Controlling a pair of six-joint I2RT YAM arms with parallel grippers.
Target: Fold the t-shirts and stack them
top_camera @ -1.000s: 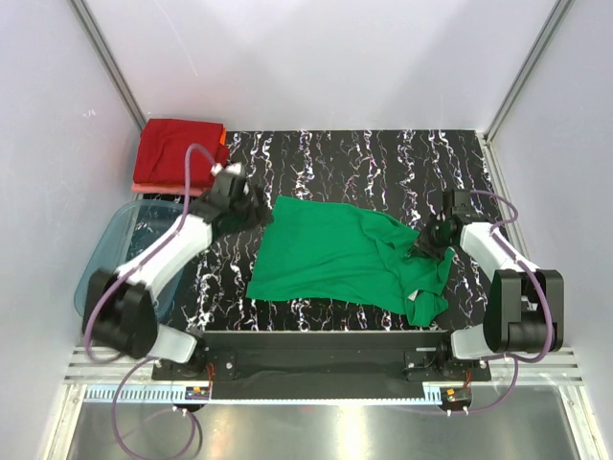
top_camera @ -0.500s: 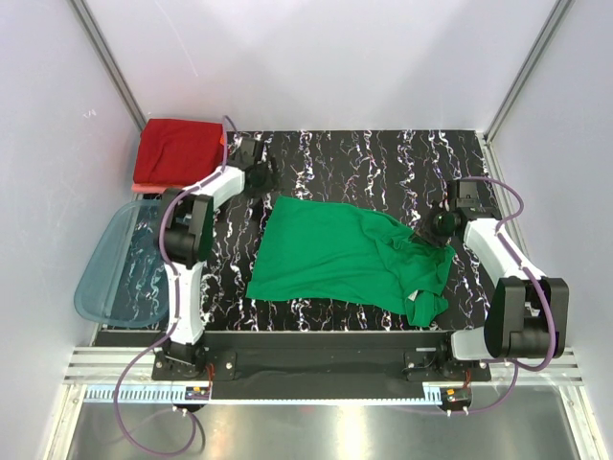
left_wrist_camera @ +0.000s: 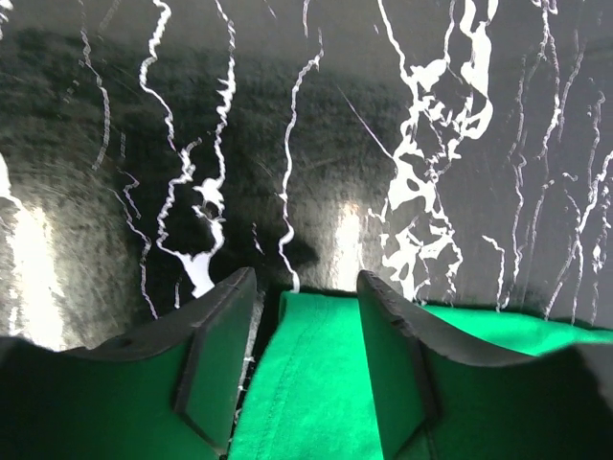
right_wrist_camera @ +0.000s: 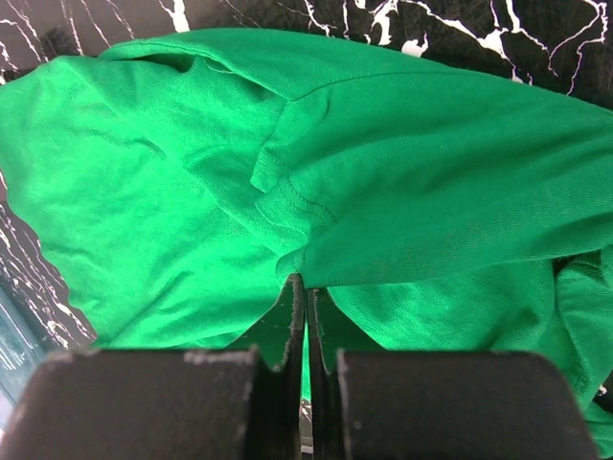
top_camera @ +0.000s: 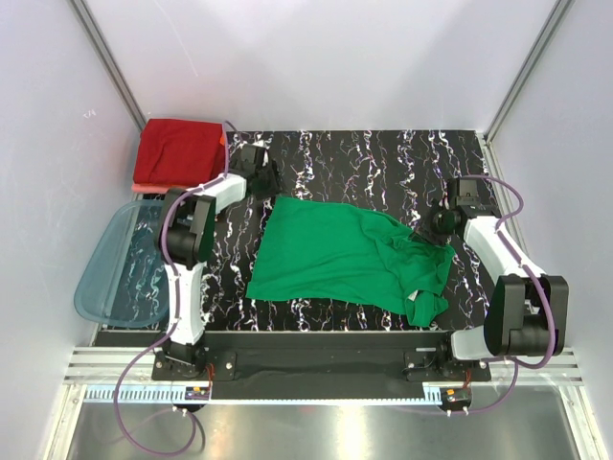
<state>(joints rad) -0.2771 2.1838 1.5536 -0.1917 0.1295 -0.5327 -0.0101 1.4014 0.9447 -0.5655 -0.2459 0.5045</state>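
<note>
The bright green t-shirt (top_camera: 330,254) lies spread on the black marbled table, its right side bunched. My left gripper (top_camera: 265,181) is at the shirt's far left corner. In the left wrist view it (left_wrist_camera: 306,284) is open, its fingers (left_wrist_camera: 218,356) standing on either side of the green hem (left_wrist_camera: 311,383) without pinching it. My right gripper (top_camera: 442,224) is shut on a fold of the shirt's right side; the right wrist view shows the closed tips (right_wrist_camera: 306,285) nipping green cloth (right_wrist_camera: 402,163). Folded dark red t-shirts (top_camera: 176,149) are stacked at the far left corner on a salmon-pink one (top_camera: 149,187).
A translucent blue plastic tub (top_camera: 107,271) sits on the table's left side, near the left arm. White walls with metal corner posts close in the table on three sides. Both arm bases stand on the black rail at the near edge.
The left arm has moved down and farther back to the shirt's far left corner, and its jaws have narrowed around the hem. The right gripper has shifted slightly farther back, still shut on the cloth.
</note>
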